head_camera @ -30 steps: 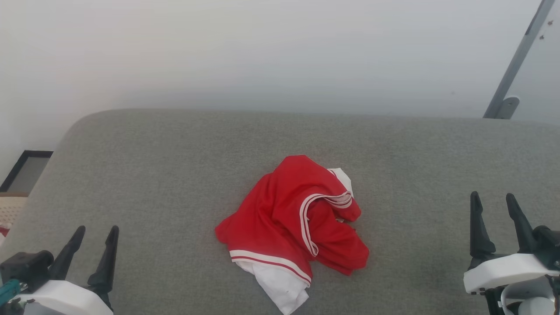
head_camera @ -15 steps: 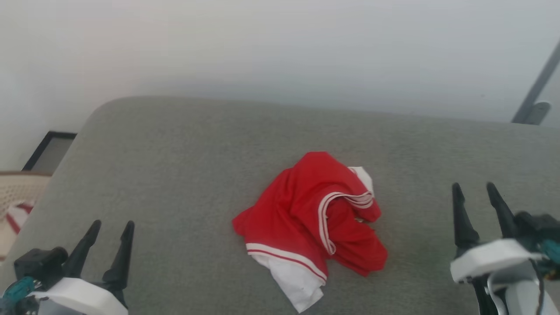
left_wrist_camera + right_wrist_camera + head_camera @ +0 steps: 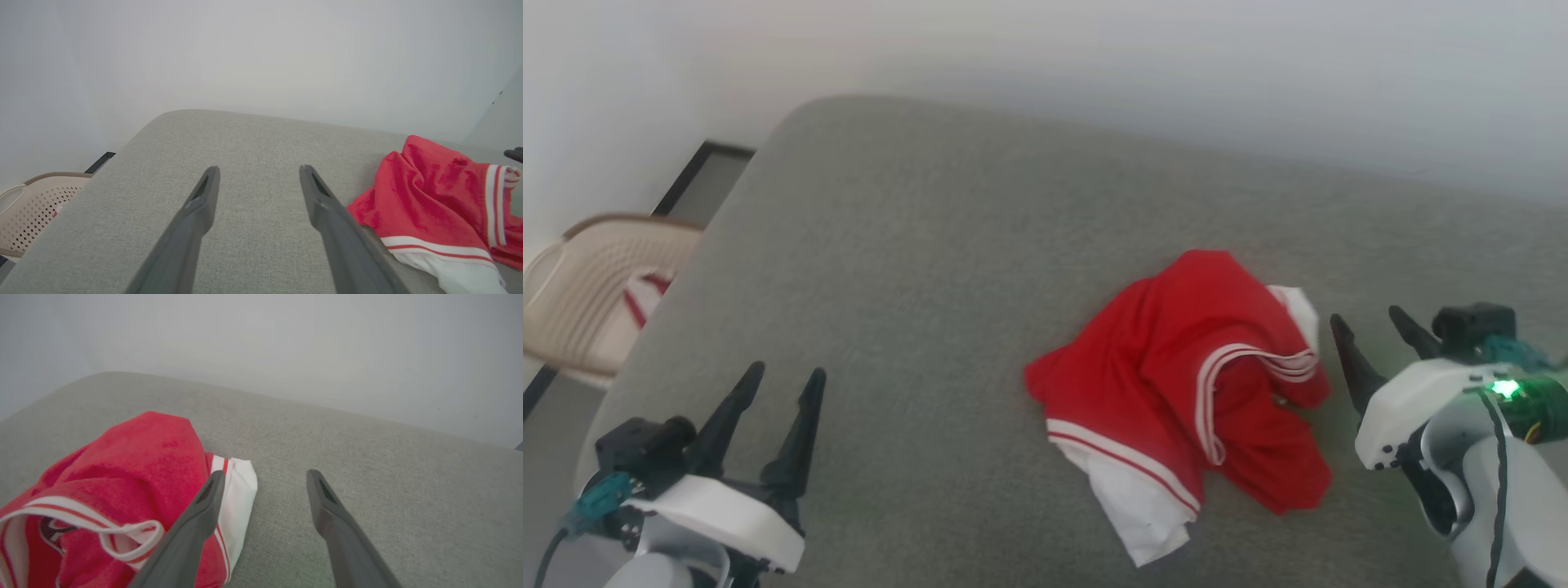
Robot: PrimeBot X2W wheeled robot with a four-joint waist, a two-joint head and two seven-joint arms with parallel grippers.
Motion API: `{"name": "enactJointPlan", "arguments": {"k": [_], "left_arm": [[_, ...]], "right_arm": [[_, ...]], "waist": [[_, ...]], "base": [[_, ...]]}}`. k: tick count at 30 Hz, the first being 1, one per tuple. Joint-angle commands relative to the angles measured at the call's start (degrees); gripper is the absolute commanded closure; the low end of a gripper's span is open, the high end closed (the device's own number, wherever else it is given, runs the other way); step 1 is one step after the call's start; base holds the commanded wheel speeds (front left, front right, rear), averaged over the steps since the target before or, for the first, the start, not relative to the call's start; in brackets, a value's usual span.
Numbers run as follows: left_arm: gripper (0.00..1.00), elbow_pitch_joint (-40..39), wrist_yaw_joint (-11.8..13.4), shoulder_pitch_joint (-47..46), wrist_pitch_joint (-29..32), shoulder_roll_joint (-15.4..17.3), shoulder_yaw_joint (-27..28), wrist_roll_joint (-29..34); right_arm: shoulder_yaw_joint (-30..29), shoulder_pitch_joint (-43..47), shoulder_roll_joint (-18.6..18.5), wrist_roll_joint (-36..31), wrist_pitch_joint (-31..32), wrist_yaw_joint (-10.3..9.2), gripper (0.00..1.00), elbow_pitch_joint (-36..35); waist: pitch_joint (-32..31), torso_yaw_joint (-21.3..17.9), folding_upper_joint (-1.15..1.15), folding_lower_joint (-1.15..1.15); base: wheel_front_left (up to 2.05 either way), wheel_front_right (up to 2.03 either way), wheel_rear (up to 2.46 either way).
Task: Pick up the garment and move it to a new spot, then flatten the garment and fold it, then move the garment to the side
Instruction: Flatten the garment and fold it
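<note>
The garment (image 3: 1176, 367) is a crumpled red top with white sleeve ends and striped trim, lying bunched on the grey cushioned surface (image 3: 915, 245). My right gripper (image 3: 1372, 325) stands open just to its right, fingers empty. In the right wrist view the garment (image 3: 135, 473) lies left of the gripper (image 3: 265, 477), and its white sleeve end (image 3: 241, 486) shows beside the left finger. My left gripper (image 3: 786, 376) is open over bare cushion, well left of the garment. In the left wrist view the garment (image 3: 433, 196) lies to the right of the gripper (image 3: 258, 172).
A beige perforated basket (image 3: 588, 286) holding a red-and-white striped cloth stands on the floor past the cushion's left edge; it shows again (image 3: 28, 204) at the left in the left wrist view. A pale wall runs behind the cushion. Bare cushion stretches between the left gripper and the garment.
The head camera has swung left, shifting the whole picture right and bringing the basket into view. My right gripper has come much closer to the garment's right side. Both stay open.
</note>
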Motion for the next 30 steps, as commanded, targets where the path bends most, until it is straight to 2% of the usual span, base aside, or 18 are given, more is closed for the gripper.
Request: {"name": "enactJointPlan", "arguments": {"k": [1,8,16,17,18,24,30], "left_arm": [[0.00,0.36,-0.39,-1.16,-0.32,-0.43,-0.22,0.65],[0.00,2.50,-2.15,-4.04,-0.65,-2.64,-1.02,1.30],[0.00,5.68,-3.93,-6.57,-0.87,-4.96,-1.14,1.68],[0.00,6.01,-4.17,-6.81,-0.84,-5.28,-1.01,1.57],[0.00,6.33,-4.30,-6.98,-0.82,-5.54,-0.86,1.37],[0.00,7.65,-5.27,-7.01,-0.90,-5.98,0.26,2.17],[0.00,7.56,-5.72,-6.16,-0.91,-5.83,1.75,2.96]], "right_arm": [[0.79,-1.26,-0.66,0.75,1.53,-0.02,0.00,1.06],[6.32,-6.54,-3.63,4.56,13.26,-0.03,0.00,6.88],[13.34,-9.94,-5.58,10.35,30.74,0.00,0.00,12.33],[14.72,-10.27,-6.11,10.50,32.38,0.00,0.42,12.36],[15.89,-10.68,-6.66,10.73,33.14,0.00,1.00,11.86],[16.60,-13.09,-9.99,12.54,33.20,-0.11,1.00,9.78],[13.41,-13.86,-11.12,12.16,30.49,-0.07,1.00,7.32]], "waist": [[2.06,1.94,0.00,0.00],[5.34,4.40,0.00,0.00],[7.22,5.90,0.00,0.00],[7.31,5.97,0.00,0.00],[7.39,6.00,0.00,0.00],[6.89,5.32,0.00,0.00],[5.97,3.62,0.00,0.00]], "base": [[0.00,0.00,0.00],[0.00,0.00,0.00],[0.00,0.00,0.00],[0.00,0.00,0.00],[0.00,0.00,0.00],[0.00,0.00,0.00],[0.00,0.00,0.00]]}}
